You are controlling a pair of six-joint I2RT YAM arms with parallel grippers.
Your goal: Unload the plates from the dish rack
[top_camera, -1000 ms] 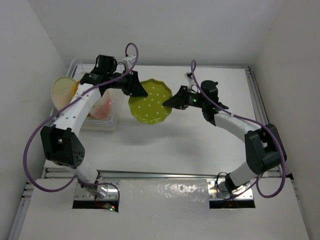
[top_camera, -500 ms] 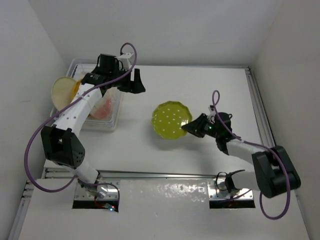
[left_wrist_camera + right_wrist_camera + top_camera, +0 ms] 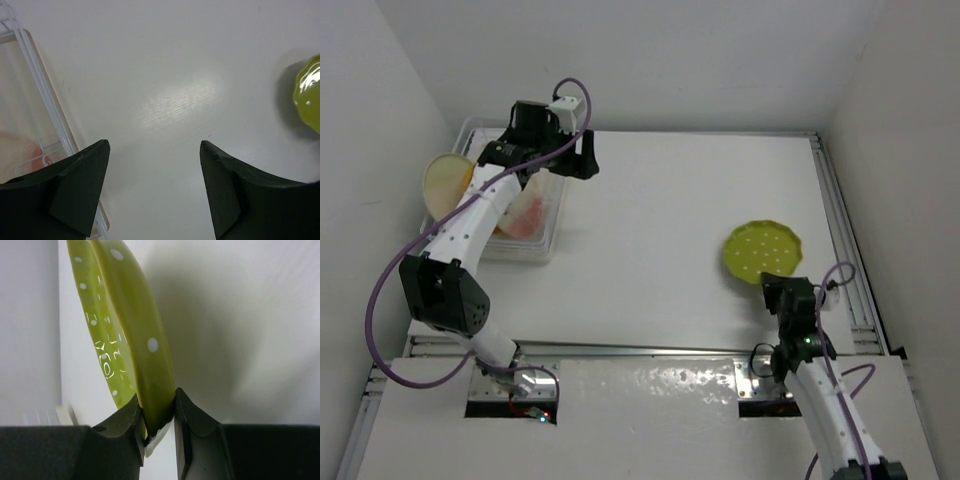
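The left arm (image 3: 470, 220) rises from its base at the near edge, bends at an elbow by the bench's (image 3: 650, 220) left edge and stretches toward the far-left corner. There its wrist hangs over the right rim of the dish rack (image 3: 552, 240). The left fingers (image 3: 582, 162) are spread wide apart and hold nothing. In the left wrist view only bare bench shows between them, with the rack's clear rim on one side. The rack sits in the far-left corner. The cream plate (image 3: 444, 184) leans at its left side, a sliver of the orange plate (image 3: 469, 177) shows just beside it, and the white-and-pink plate (image 3: 525, 214) is inside the rack under the left arm. The right arm (image 3: 820, 380) is folded back close to its base at the near-right corner, with its wrist pointing toward the far edge. The right fingers (image 3: 775, 290) are clamped on the near rim of the green plate (image 3: 763, 250), one on each face, as the right wrist view shows. That plate is near the bench's right edge, well apart from the rack. Whether its far rim touches the bench cannot be told.
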